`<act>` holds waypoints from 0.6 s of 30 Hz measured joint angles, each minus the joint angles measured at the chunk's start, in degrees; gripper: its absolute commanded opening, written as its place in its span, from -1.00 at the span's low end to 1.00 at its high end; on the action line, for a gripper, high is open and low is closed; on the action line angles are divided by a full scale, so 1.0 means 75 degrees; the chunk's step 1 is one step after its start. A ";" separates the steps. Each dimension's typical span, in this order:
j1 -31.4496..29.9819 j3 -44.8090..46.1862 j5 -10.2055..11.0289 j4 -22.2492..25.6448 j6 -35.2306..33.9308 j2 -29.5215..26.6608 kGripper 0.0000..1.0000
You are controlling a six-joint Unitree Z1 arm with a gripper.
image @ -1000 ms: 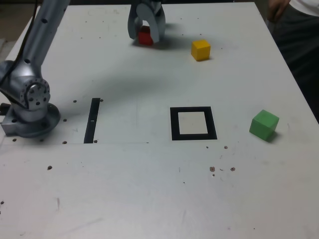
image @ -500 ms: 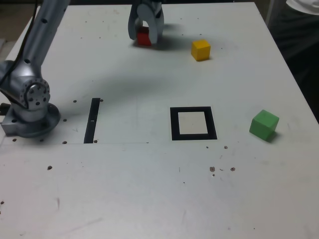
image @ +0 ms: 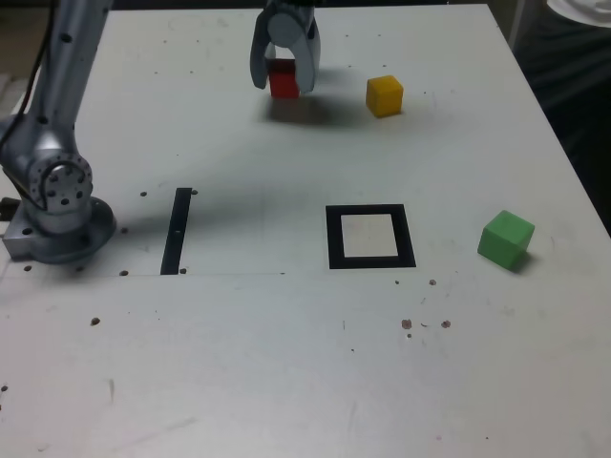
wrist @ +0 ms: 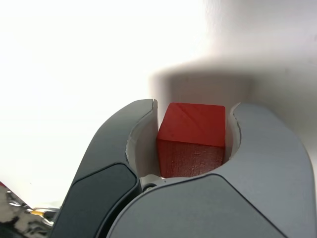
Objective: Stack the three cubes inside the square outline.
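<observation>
The red cube is clamped between the fingers of my gripper at the far side of the table, lifted slightly off the surface with its shadow below. In the wrist view the red cube fills the gap of the gripper, both jaws pressed on its sides. The yellow cube rests on the table just to the exterior view's right of it. Alone near the right edge stands the green cube. The square outline, a black frame with a pale centre, lies mid-table with nothing in it.
The arm's grey base stands at the exterior view's left. A thin black strip lies between the base and the square. The table edge runs close behind the gripper, and dark floor shows beyond the right edge.
The jaws closed onto the red cube, and the gripper has risen a little with it, leaving a shadow on the table. The other cubes have not moved.
</observation>
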 measured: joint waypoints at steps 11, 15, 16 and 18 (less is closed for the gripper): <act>-0.1192 0.1477 -0.0001 -0.0740 -0.1570 -0.0856 -0.23; -0.1704 0.1894 -0.0016 -0.0885 -0.2192 -0.1106 -0.23; -0.1841 0.1980 -0.0017 -0.0912 -0.2365 -0.1158 -0.23; -0.2022 0.2068 -0.0029 -0.0937 -0.2537 -0.1230 -0.23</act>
